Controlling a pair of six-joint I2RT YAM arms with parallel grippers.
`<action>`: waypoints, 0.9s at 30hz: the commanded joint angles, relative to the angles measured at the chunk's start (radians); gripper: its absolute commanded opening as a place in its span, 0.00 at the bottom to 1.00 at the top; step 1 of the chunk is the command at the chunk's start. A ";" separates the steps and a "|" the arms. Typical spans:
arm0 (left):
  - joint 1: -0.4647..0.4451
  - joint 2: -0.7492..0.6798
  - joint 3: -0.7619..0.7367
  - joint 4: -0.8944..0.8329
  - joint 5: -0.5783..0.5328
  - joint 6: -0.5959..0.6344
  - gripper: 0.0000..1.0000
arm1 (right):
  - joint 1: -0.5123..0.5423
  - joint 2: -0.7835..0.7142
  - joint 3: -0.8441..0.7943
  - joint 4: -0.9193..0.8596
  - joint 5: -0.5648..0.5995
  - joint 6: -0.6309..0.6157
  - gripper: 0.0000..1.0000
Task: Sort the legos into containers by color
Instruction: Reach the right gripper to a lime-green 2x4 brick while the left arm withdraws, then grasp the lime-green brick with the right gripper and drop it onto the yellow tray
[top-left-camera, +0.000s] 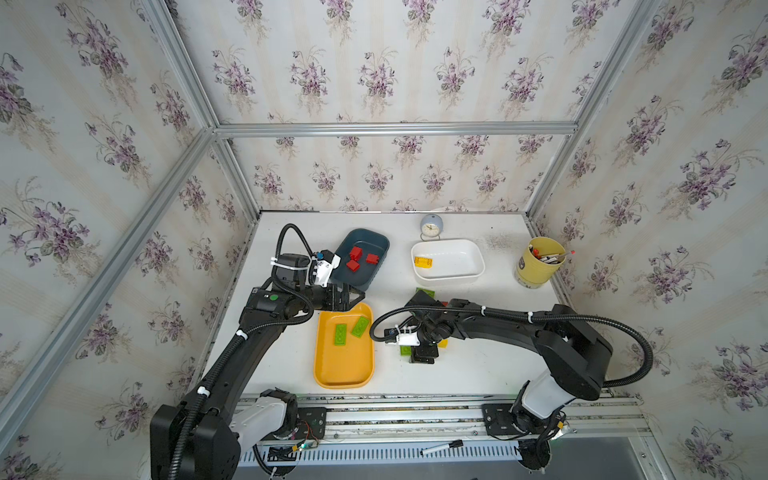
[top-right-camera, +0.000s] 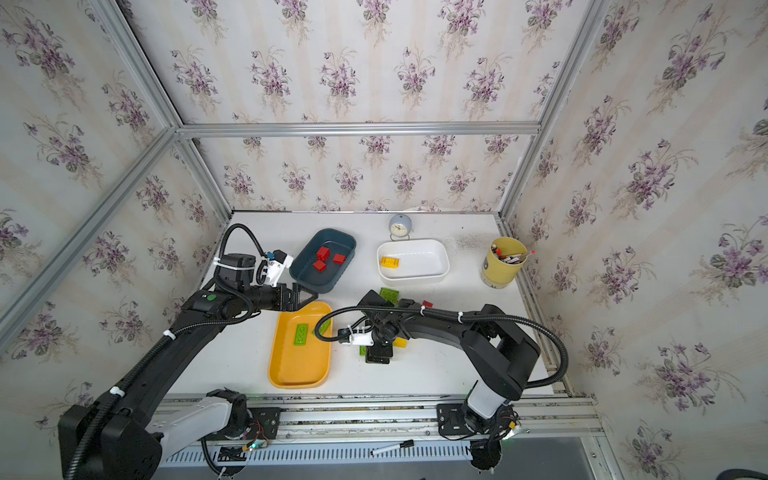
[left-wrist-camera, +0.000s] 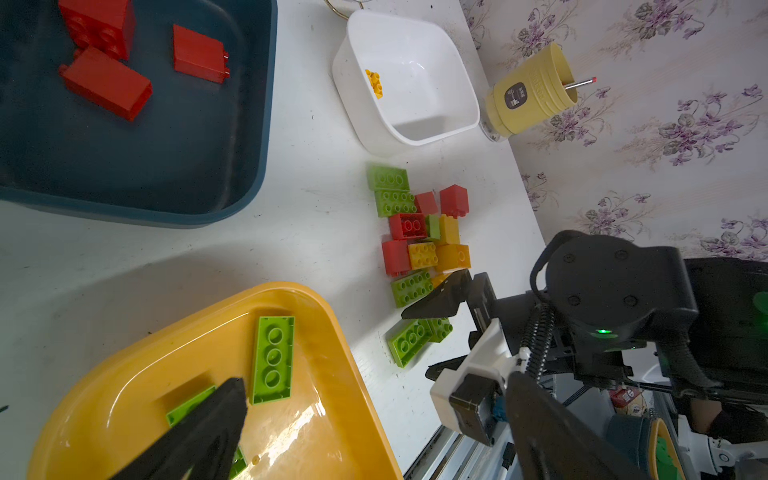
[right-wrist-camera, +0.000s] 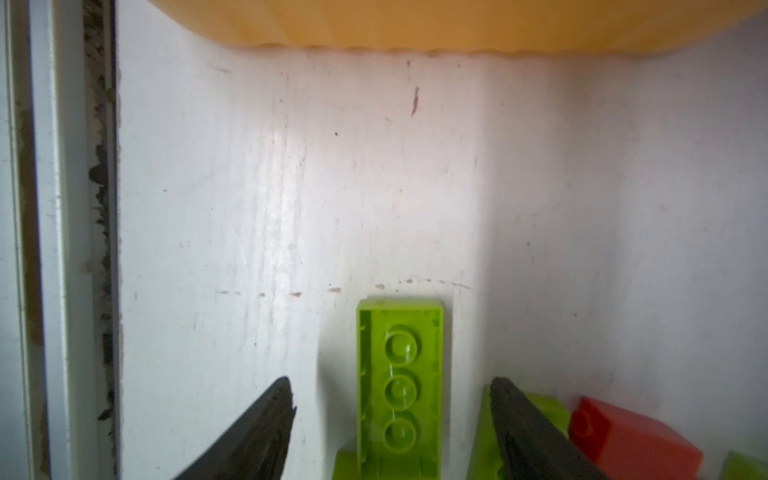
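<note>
Three red legos (top-left-camera: 361, 259) lie in the dark blue-grey container (top-left-camera: 380, 241). One yellow lego (top-left-camera: 423, 261) is in the white container (top-left-camera: 457, 257), and two green legos (top-left-camera: 340, 334) are in the yellow-orange container (top-left-camera: 345, 374). A mixed pile of loose legos (left-wrist-camera: 419, 241) sits on the table, mostly hidden under my right arm in both top views. My right gripper (right-wrist-camera: 390, 386) points down at the pile's near end. It is open, its fingers straddling an oblong green lego (right-wrist-camera: 401, 374) with gaps on both sides. My left gripper (top-left-camera: 353, 297) hangs open and empty over the yellow-orange container's far end.
A yellow pen cup (top-left-camera: 540, 262) stands at the back right, and a small clock (top-left-camera: 431, 227) stands behind the white container. A marker (top-left-camera: 442, 446) lies on the front rail. Papered walls with metal frame posts close in the table on three sides.
</note>
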 joint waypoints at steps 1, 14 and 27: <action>0.009 -0.002 -0.006 0.019 0.028 0.025 0.99 | 0.005 0.029 0.025 0.020 0.026 -0.028 0.76; 0.046 -0.004 -0.028 0.019 0.039 0.032 0.99 | 0.031 0.117 0.073 -0.048 0.078 -0.050 0.41; 0.071 0.006 -0.018 0.010 0.043 0.040 0.99 | 0.032 0.022 0.126 -0.124 0.054 -0.010 0.25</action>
